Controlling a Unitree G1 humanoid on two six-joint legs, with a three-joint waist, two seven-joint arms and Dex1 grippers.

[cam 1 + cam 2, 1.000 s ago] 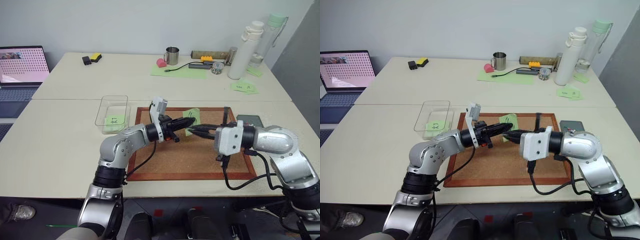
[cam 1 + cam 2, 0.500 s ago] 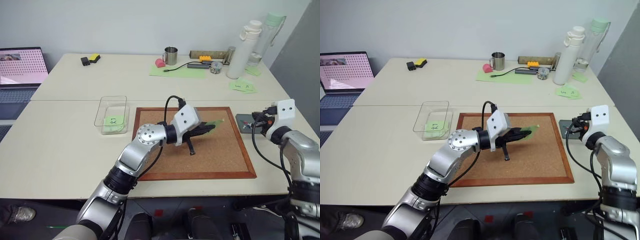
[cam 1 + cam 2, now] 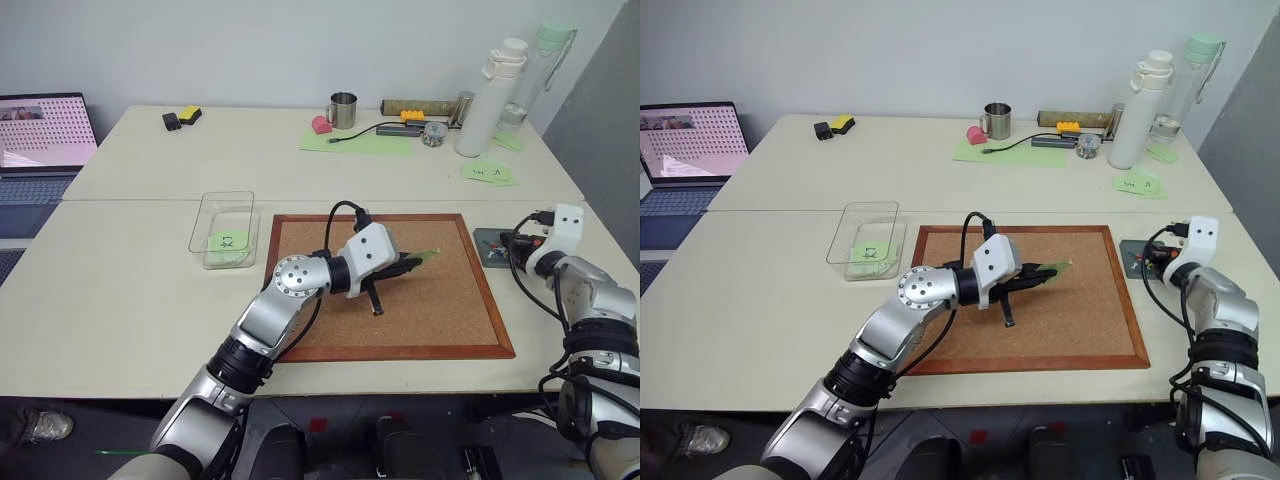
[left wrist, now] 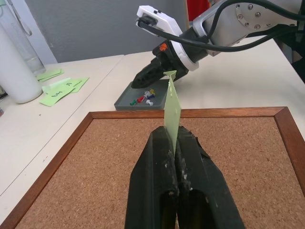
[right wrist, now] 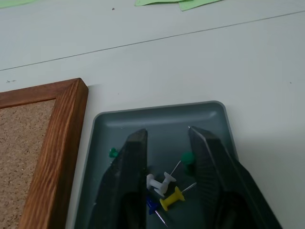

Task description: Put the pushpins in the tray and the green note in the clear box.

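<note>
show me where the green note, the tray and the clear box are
green note [image 4: 171, 102], left wrist view, middle of the sheet standing above the shut left claw.
tray [image 5: 157, 120], right wrist view, bare floor near its far wall.
clear box [image 3: 224, 196], left eye view, far rim.

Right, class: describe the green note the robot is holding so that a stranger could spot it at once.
Start at the cork board with the wooden frame. Above its middle, the left gripper is shut on the green note, which stands on edge. Other green notes lie flat, one in the clear box and some on the table; this one is off the surface.
</note>
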